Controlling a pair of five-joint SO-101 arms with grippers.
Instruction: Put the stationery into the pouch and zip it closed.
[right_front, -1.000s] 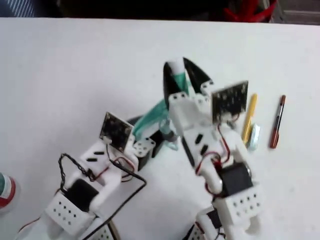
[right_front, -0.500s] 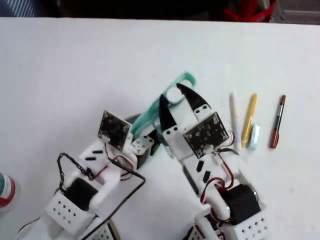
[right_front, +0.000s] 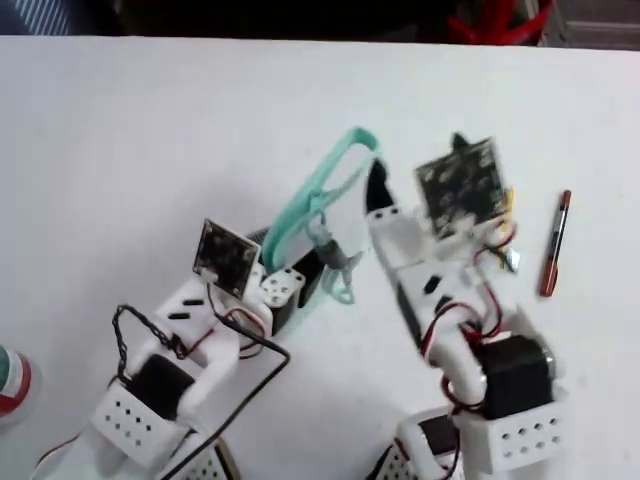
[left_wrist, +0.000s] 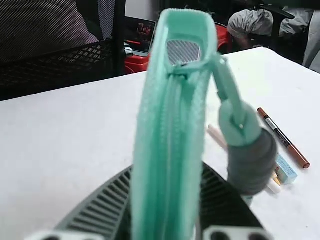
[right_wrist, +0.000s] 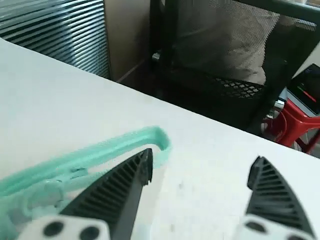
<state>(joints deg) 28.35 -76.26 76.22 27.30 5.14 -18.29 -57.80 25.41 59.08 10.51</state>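
Mint-green mesh pouch standing on edge at frame centre, red-brown pen lying flat at right, pale-blue eraser just beside it

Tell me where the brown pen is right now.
In the high view the brown pen lies flat on the white table, just right of the right arm; the pale blue eraser is its nearest neighbour.

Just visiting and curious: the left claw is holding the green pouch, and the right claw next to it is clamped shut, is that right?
Not quite. The right gripper is open, its jaws spread wide and empty beside the pouch, as the right wrist view shows. The left gripper does hold the pouch.
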